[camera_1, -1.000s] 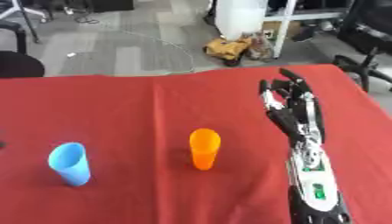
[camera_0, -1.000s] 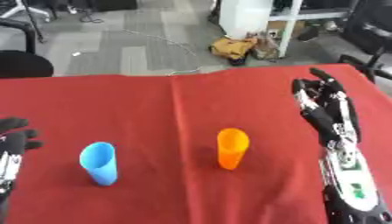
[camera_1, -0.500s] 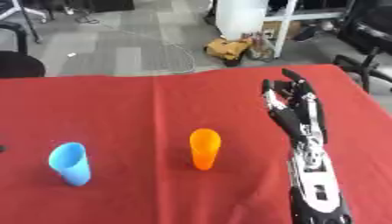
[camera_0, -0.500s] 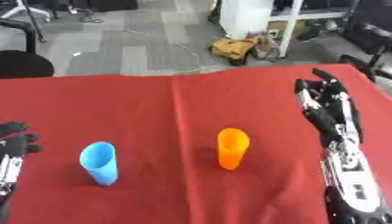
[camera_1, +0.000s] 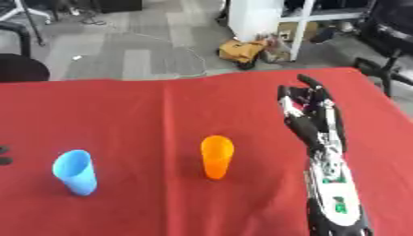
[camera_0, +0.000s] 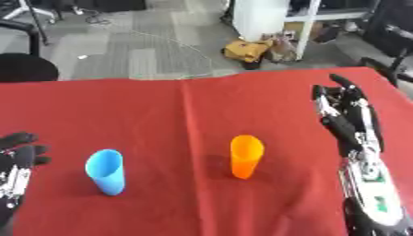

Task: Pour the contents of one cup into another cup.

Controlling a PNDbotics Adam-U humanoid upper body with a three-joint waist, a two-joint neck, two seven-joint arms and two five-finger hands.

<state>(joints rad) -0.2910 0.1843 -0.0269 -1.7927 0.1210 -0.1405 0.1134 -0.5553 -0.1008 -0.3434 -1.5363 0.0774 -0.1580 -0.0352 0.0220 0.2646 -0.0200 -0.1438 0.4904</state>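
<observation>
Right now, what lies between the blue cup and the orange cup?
Nothing: between the blue cup and the orange cup there is only bare red cloth, seen in both eye views.

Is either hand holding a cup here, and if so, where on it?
Nothing is held. The right hand and left hand are open, apart from the orange cup and blue cup.

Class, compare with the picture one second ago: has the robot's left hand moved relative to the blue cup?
No. The left hand has stayed in about the same place near the view's left edge, no farther from the blue cup.
</observation>
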